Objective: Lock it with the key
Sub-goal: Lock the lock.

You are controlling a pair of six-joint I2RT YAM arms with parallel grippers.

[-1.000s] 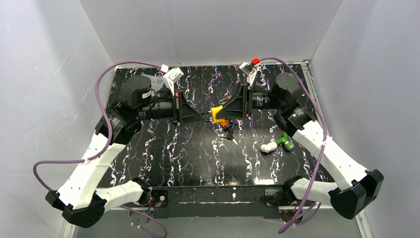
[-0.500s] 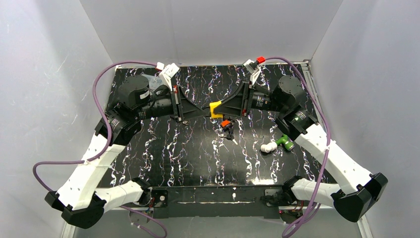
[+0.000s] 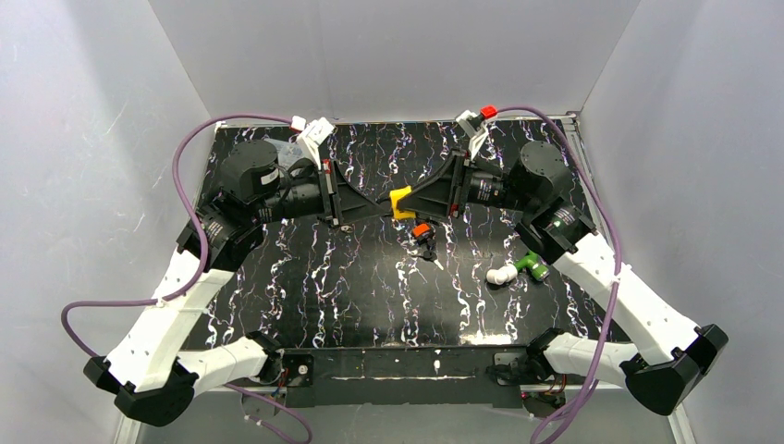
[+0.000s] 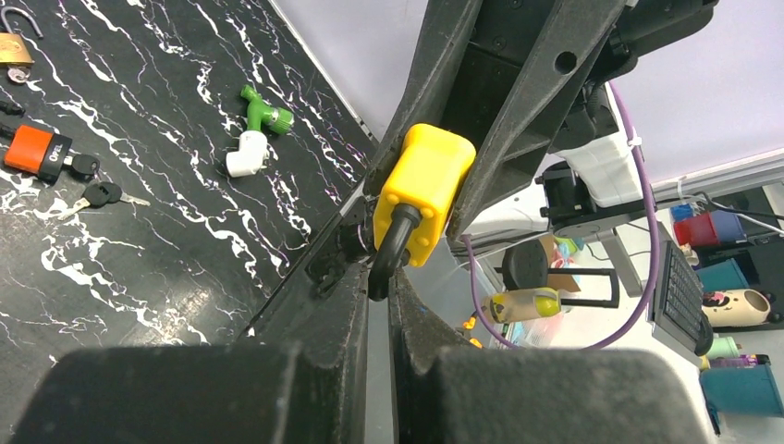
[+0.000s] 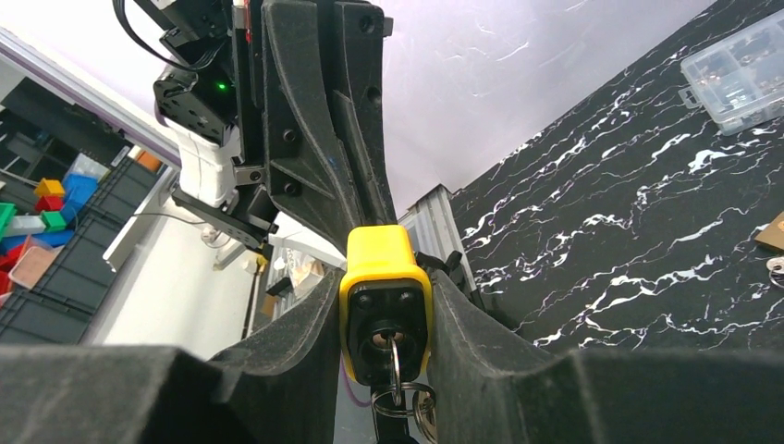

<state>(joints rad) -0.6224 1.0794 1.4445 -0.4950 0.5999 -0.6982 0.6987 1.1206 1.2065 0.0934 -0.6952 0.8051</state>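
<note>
A yellow padlock (image 3: 401, 203) hangs in mid-air above the middle of the table, held between both grippers. My right gripper (image 3: 410, 199) is shut on the padlock's yellow body (image 5: 384, 277). A key (image 5: 389, 348) sits in the keyhole on its black underside, and a key ring (image 5: 399, 387) hangs from the key. My left gripper (image 3: 379, 209) is shut on the padlock's black shackle (image 4: 388, 254), which comes out of the yellow body (image 4: 427, 180). The fingertips of the two grippers almost touch.
An orange padlock with keys (image 3: 422, 231) lies on the black marbled table (image 3: 351, 287) just below the grippers. A white fitting (image 3: 502, 274) and a green one (image 3: 532, 265) lie to the right. A brass padlock (image 4: 11, 46) and a clear box (image 5: 740, 74) lie further off.
Both grippers have moved a little toward the far side with the yellow padlock between them. The right wrist has turned slightly. The last half second shows almost no change.
</note>
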